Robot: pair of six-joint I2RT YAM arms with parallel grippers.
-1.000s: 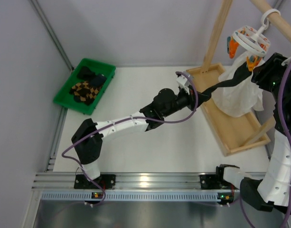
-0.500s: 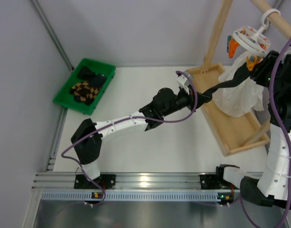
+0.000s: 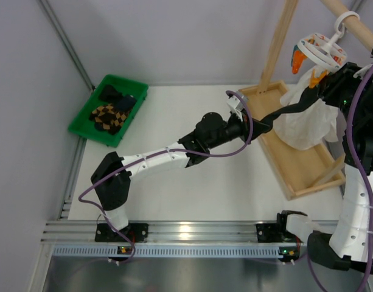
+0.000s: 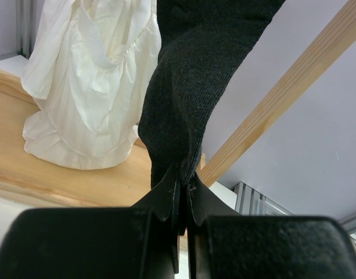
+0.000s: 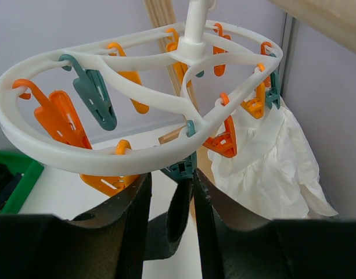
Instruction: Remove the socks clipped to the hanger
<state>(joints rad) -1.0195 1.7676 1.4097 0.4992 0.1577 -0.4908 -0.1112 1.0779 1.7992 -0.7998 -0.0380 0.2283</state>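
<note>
While peeking through the left wrist cam, can see the left tool pinched fully shut on the lower end of a plain dark sock, with the knit running up and out of the top of the shot. From overhead, pulled out as a long slanted strip from that tool up to the white round hanger, crossing above the wooden rack's tray (no sag, looks pretty taut). Hung by its white hook from the rack's top dowel, way up at the far right.

Right wrist cam: got the right tool parked just under the hanger's outer ring, jaws narrow, one finger either side of the sock's top end, right below a teal clip. Can't tell whether actually squeezing or just flanking.

Also hanging next to the sock: a crumpled white cloth, drooping toward the tray. Over at the far left of the bench, a green bin holding an orange-and-black argyle sock plus some darker ones.
</note>
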